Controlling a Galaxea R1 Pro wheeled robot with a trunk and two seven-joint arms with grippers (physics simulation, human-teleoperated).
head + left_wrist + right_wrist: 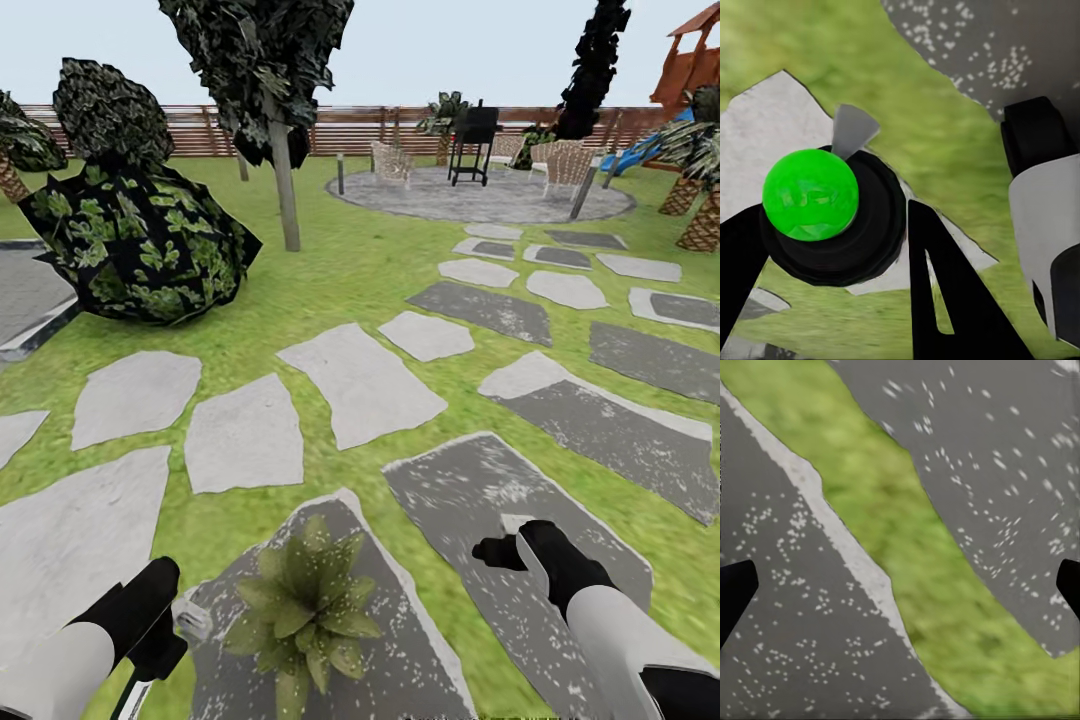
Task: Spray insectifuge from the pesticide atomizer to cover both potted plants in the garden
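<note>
In the head view, a potted plant [305,600] is seen on a grey stone slab [400,650] between the arms, with the spray bottle [190,622] held in the left gripper [165,640]. In the left wrist view, the bottle's black body [810,193] is clamped between the fingers [945,300]; it is judged light, hard and a bit slippery, best held round the middle. In the right wrist view, the right gripper [900,585] is spread wide over slabs and grass with nothing in it.

A potted plant [305,600] sits on a stone slab [400,650] nearest the camera. Left of the potted plant is the left gripper [170,640]; right of it, the right gripper [505,550]. Far behind the potted plant stand a bush [140,240], a tree [283,150], a paved circle [480,195] and the fence [340,128].
</note>
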